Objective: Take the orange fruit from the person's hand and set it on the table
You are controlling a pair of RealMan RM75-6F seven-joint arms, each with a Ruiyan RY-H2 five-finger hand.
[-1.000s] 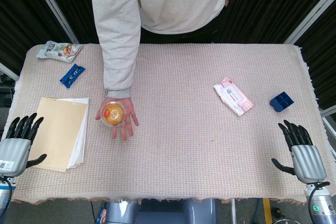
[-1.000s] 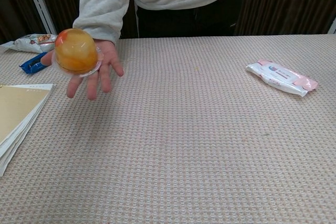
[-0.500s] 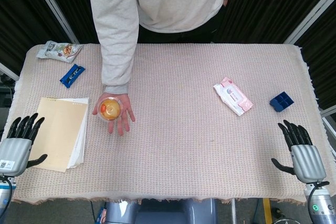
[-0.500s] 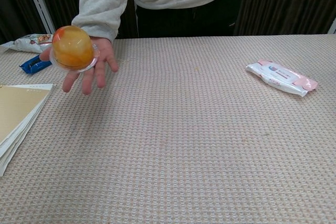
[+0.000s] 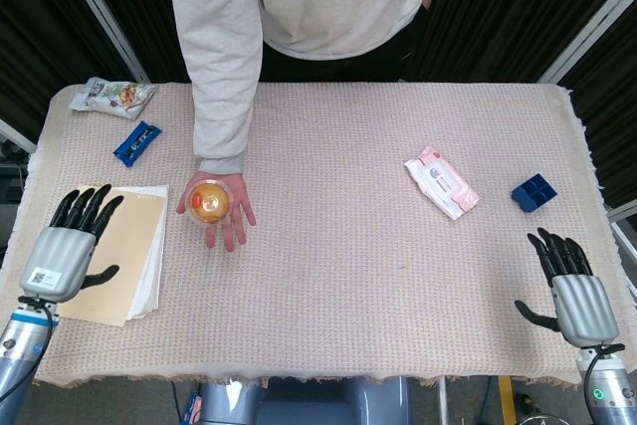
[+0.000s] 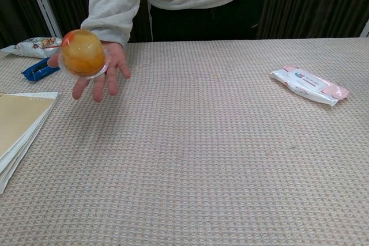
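Observation:
The orange fruit (image 5: 208, 201) (image 6: 83, 52), round under a clear dome, rests on the person's hand (image 5: 221, 218) (image 6: 101, 74), held palm up above the left part of the table. My left hand (image 5: 70, 247) hovers open over the paper stack, to the left of the fruit and well apart from it, fingers spread. Over the table's front right corner is my right hand (image 5: 571, 288), open and holding nothing. Neither of my hands appears in the chest view.
A stack of tan paper (image 5: 122, 248) (image 6: 17, 125) lies under my left hand. A blue packet (image 5: 136, 142) and a snack bag (image 5: 111, 96) sit at the far left. A pink wipes pack (image 5: 441, 182) (image 6: 309, 85) and a blue box (image 5: 534, 192) lie at the right.
My left hand has risen and moved forward and right, over the paper stack, toward the fruit. The person's hand with the fruit drew back slightly, then held. My right hand is still.

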